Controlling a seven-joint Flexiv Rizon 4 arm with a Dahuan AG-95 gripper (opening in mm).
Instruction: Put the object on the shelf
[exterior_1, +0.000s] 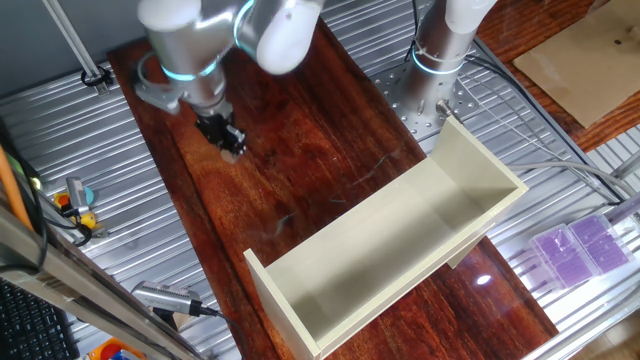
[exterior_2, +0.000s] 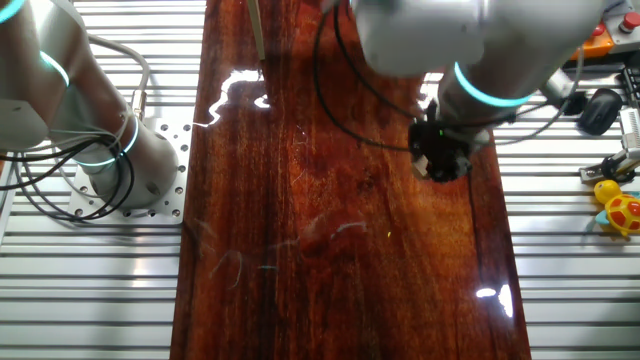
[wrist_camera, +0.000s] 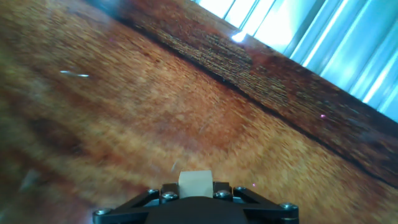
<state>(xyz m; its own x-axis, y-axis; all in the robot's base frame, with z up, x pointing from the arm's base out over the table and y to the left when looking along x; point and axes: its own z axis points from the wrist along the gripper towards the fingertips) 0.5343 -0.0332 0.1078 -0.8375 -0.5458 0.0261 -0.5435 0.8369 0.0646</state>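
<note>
The object, a tiny light-tan wooden cube (wrist_camera: 194, 183), sits clamped between my two black fingers at the bottom of the hand view. It also shows as a tan speck (exterior_1: 233, 153) at the fingertips in one fixed view. My gripper (exterior_1: 229, 142) is shut on it over the far left part of the dark wooden tabletop (exterior_1: 330, 160), a little way above the surface. In the other fixed view the gripper (exterior_2: 441, 160) points down near the table's right edge, and the cube is partly hidden. The shelf (exterior_1: 400, 250), a long cream-white open box, lies well to the right of the gripper.
A second arm's base (exterior_1: 440, 60) stands on the metal plate behind the shelf. A flat tan board (exterior_1: 590, 60) lies at the back right. Purple boxes (exterior_1: 580, 250) lie right of the shelf. Small tools (exterior_1: 75, 205) and a yellow toy (exterior_2: 620, 208) lie off the tabletop.
</note>
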